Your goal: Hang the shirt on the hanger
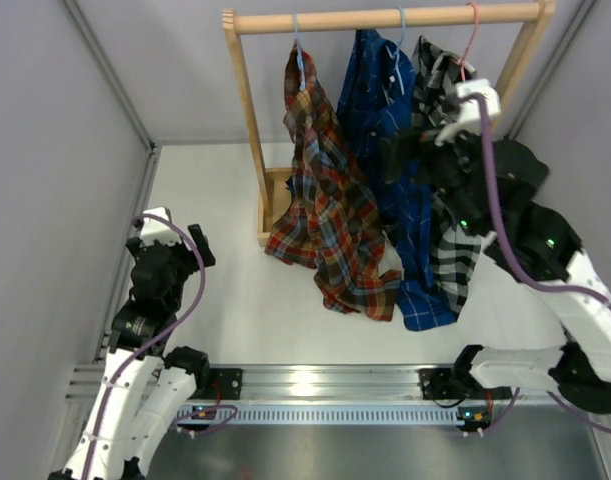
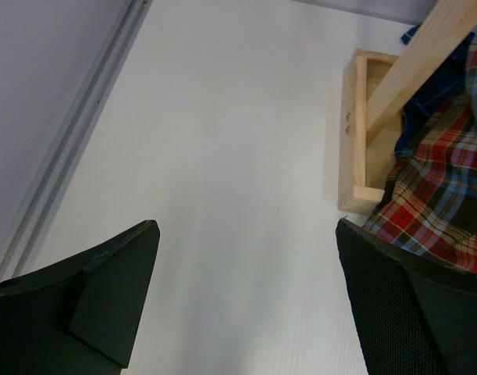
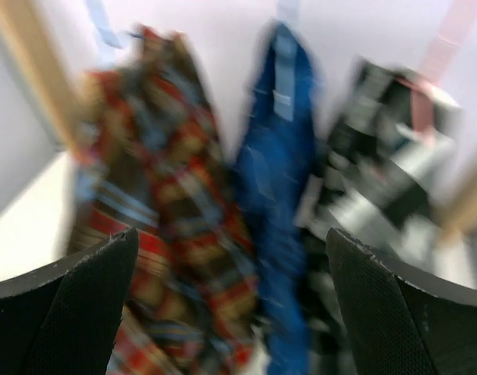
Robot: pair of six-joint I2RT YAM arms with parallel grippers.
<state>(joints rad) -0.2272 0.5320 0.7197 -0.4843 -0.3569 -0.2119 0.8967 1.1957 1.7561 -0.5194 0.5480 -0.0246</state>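
**Shirt up on the rack, both jaws empty**

Top view: the red-orange plaid shirt [image 1: 325, 205] hangs in the upper centre from the light-blue hanger [image 1: 300, 60] on the wooden rail [image 1: 385, 18], its hem trailing onto the bench [image 1: 215, 300]. Placing looks done. The next move probably calls for the right arm [image 1: 505, 200], at right by the black-and-white shirt [image 1: 450, 260], to draw clear without snagging.
Left wrist view: left jaws wide, empty; the shirt is at the right edge.
Right wrist view: right jaws wide, empty; the frame is blurred.
The hanger's shoulders are hidden under cloth, so their seating cannot be told.

Bright even light, R wrist cam motion-blurred
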